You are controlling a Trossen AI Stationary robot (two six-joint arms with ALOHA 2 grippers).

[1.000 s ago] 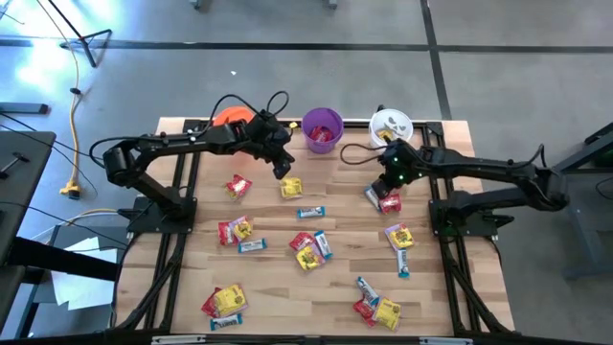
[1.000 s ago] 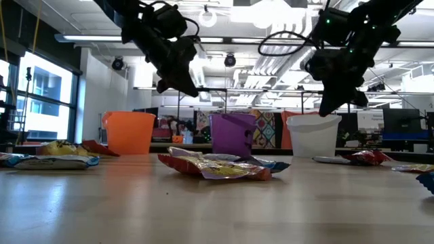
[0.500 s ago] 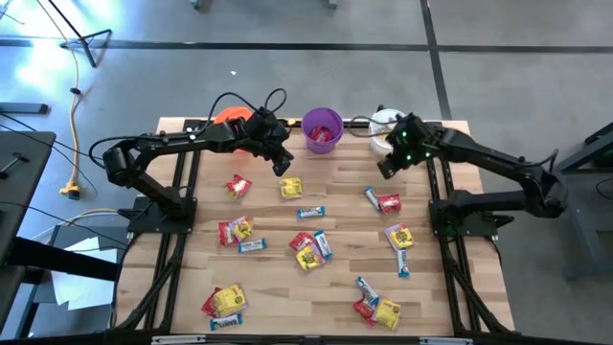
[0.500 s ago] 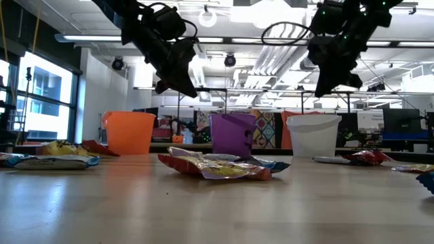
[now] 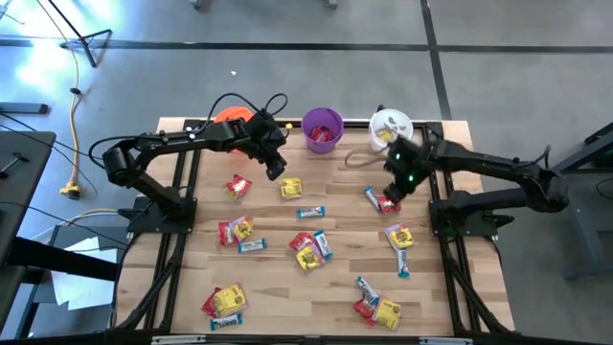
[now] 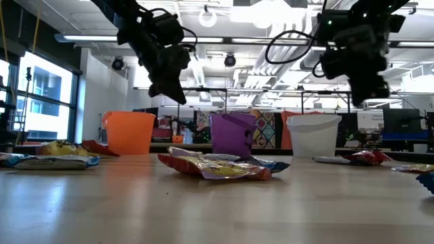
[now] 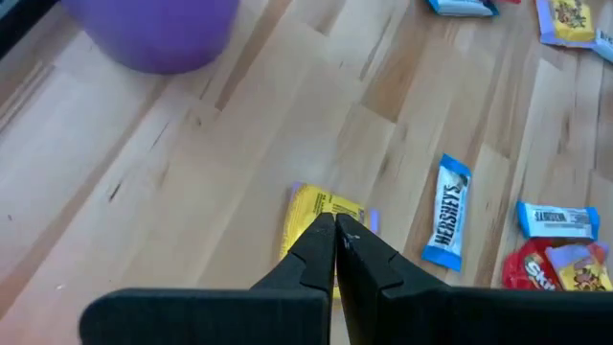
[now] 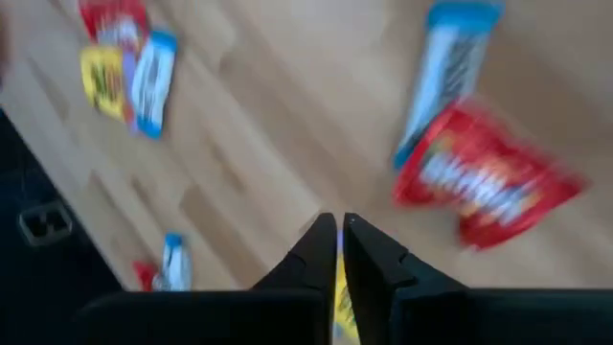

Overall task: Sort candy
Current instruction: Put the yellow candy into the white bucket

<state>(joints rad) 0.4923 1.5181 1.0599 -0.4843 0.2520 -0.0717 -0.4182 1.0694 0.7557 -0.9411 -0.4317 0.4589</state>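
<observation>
Right of centre in the high view, the right hand (image 5: 396,188) hangs over a red packet (image 5: 389,203) and a slim blue bar (image 5: 373,197), its fingers (image 8: 322,251) drawn almost together with only a thin slit between them, sweeping past that pair toward the candy nearer the front. Upper centre, the left hand (image 5: 274,171) is pinched shut on nothing above a yellow packet (image 7: 321,213), likely lining up its own pick. The candy lies scattered across the bench (image 5: 335,292), while the orange cup (image 6: 128,133), purple cup (image 5: 323,129) and white cup (image 5: 390,127) stand along the top edge, where sorted pieces presumably go.
</observation>
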